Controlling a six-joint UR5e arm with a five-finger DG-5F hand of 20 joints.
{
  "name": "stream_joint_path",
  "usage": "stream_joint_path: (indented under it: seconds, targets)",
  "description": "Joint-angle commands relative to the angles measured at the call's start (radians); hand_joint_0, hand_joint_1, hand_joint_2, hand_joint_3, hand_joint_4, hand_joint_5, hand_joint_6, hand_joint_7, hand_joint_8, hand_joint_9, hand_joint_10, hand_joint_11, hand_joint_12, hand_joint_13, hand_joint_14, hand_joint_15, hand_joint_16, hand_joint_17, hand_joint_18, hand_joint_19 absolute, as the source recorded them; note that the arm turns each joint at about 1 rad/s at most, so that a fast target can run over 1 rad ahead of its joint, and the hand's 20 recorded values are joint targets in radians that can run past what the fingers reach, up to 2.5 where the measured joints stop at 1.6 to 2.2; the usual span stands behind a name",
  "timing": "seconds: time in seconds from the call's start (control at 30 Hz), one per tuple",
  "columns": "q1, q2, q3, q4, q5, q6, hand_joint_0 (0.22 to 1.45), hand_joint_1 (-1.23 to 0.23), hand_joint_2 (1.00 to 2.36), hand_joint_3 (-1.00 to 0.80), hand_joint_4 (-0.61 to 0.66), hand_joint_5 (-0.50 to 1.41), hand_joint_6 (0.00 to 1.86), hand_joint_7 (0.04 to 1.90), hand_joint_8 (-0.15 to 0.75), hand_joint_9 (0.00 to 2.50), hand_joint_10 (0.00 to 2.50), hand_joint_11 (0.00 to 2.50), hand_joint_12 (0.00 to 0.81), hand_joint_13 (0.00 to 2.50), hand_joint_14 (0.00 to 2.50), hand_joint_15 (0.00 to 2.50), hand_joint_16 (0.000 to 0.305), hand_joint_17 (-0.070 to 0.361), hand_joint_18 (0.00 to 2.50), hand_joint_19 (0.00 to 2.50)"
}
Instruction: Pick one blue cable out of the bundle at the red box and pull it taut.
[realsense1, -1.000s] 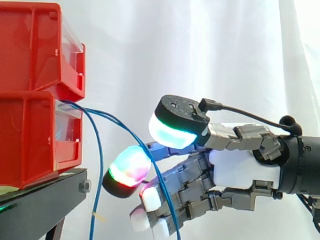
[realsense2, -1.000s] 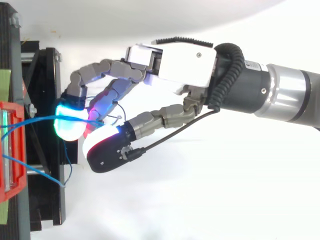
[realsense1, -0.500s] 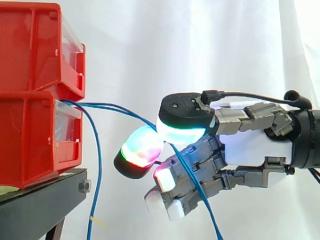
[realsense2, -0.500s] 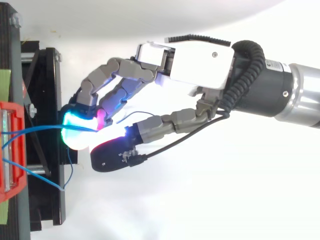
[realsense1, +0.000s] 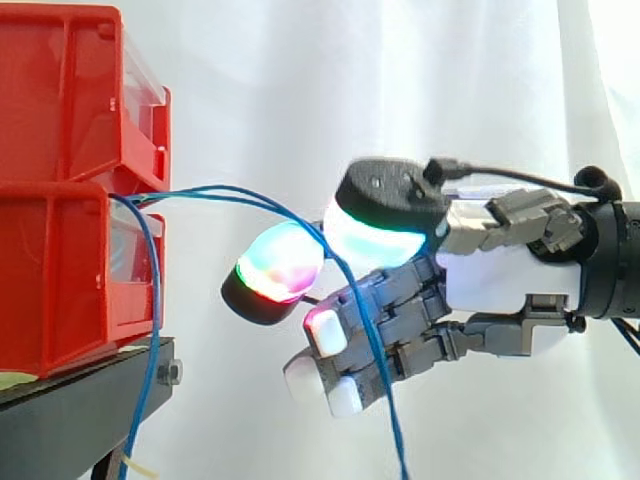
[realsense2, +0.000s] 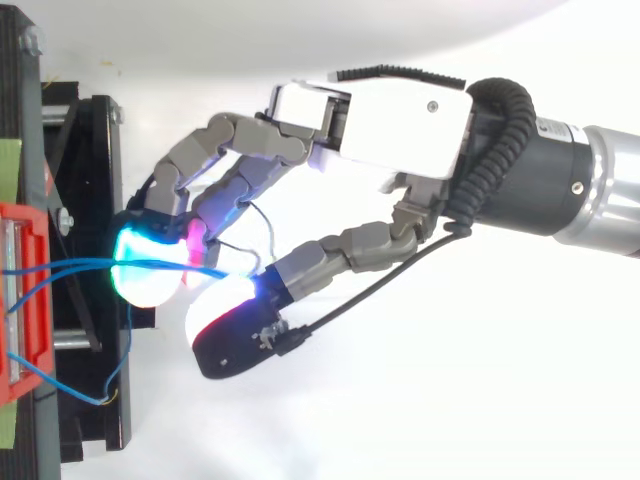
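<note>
Thin blue cables come out between the two stacked red boxes (realsense1: 60, 270) at the left. One blue cable (realsense1: 240, 195) runs almost level to the right into my hand (realsense1: 500, 290). There it passes between the glowing thumb pad (realsense1: 385, 225) and a multicoloured fingertip (realsense1: 275, 270), then drops past the lower fingers. From above, the same cable (realsense2: 90, 266) leads from the red box (realsense2: 20, 300) into the pinch, with my hand (realsense2: 390, 110) curled round it. A second blue cable (realsense1: 152, 290) hangs slack beside the box front.
The boxes rest on a black stand (realsense1: 90, 400) whose edge lies just left of my fingertips. The slack cable loops over the stand (realsense2: 100, 150) in the top view. A white curtain hangs behind, with open room below and to the right.
My hand has risen a little and closed its thumb and fingertip on the cable, which now runs straighter from the box. The slack cable has swung left toward the boxes.
</note>
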Motion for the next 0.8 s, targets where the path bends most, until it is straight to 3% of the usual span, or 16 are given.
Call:
stream_joint_path:
  seconds: [0.0,0.13,0.33,0.53,0.77]
  targets:
    - [0.000,0.001,0.004,-0.001,0.000,-0.001,0.54,-0.71,1.00,-0.50,0.05,-0.14,0.92,0.65,0.388,0.97,0.01,0.66,0.379,0.81,0.01,0.37,0.051,0.115,0.70,0.43]
    - [0.000,0.001,0.004,0.001,0.000,0.000,0.57,-0.60,1.01,-0.42,0.05,-0.13,0.91,0.71,0.387,0.99,0.01,0.67,0.377,0.80,0.01,0.37,0.050,0.112,0.68,0.46]
    - [0.000,0.001,0.008,0.001,0.000,0.000,0.63,-0.73,1.02,-0.28,0.06,-0.13,0.95,0.70,0.392,1.02,0.00,0.76,0.373,0.82,0.01,0.39,0.049,0.110,0.69,0.44]
    - [0.000,0.001,0.008,-0.001,-0.002,-0.001,0.71,-0.86,1.02,-0.26,-0.06,-0.14,0.97,0.77,0.386,1.02,0.00,0.81,0.371,0.83,0.01,0.38,0.048,0.107,0.74,0.41]
    - [0.002,0.001,0.008,0.001,-0.002,-0.004,0.82,-0.90,1.01,-0.38,-0.15,-0.15,0.99,0.86,0.365,0.99,0.00,0.81,0.363,0.83,0.01,0.38,0.046,0.104,0.72,0.42]
